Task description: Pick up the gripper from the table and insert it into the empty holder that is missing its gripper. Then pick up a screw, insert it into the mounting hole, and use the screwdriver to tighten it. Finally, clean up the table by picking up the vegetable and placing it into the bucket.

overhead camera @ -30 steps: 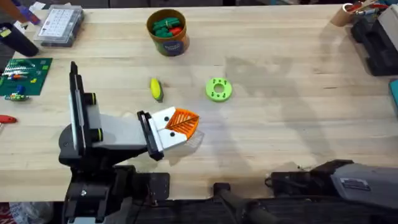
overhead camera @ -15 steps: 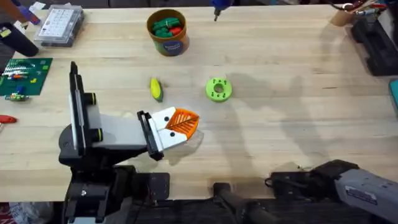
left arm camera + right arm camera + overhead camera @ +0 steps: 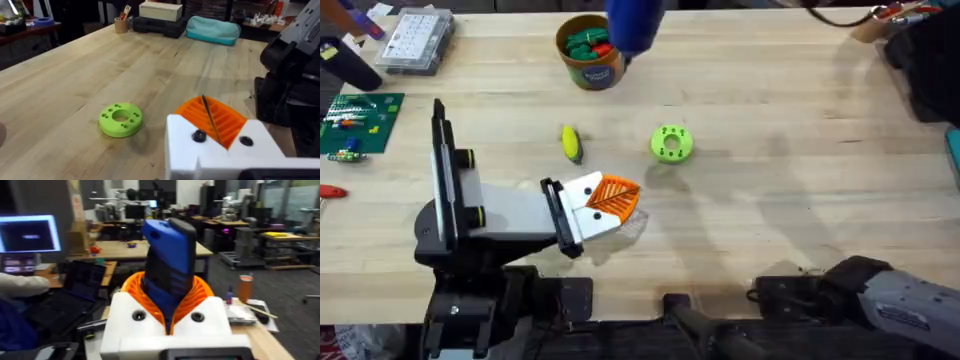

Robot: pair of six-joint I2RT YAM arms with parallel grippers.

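Pale wooden table (image 3: 790, 200) spans the overhead view. Left claw (image 3: 613, 198) rests low at lower centre-left, white body with orange ribbed pads (image 3: 220, 120) pressed together, nothing between them. Right claw (image 3: 167, 307) grips the screwdriver (image 3: 169, 265), blue body clamped between its orange pads in the right wrist view; overhead, the blurred blue screwdriver shows at top centre, overlapping the upper right edge of the bucket (image 3: 588, 66). Bucket stands at upper centre-left, orange-brown with dark blue label, green and red toy pieces (image 3: 590, 43) inside. Vegetable (image 3: 571, 143), yellow with a green end, lies on the table below the bucket and just above the left claw, apart from both. Lime-green ring (image 3: 671, 143) lies flat to the right of the vegetable, well apart from it; in the left wrist view it sits near the pads, not touching. Clear compartment box (image 3: 416, 40) at upper left; green circuit board (image 3: 358, 122) at far left edge.
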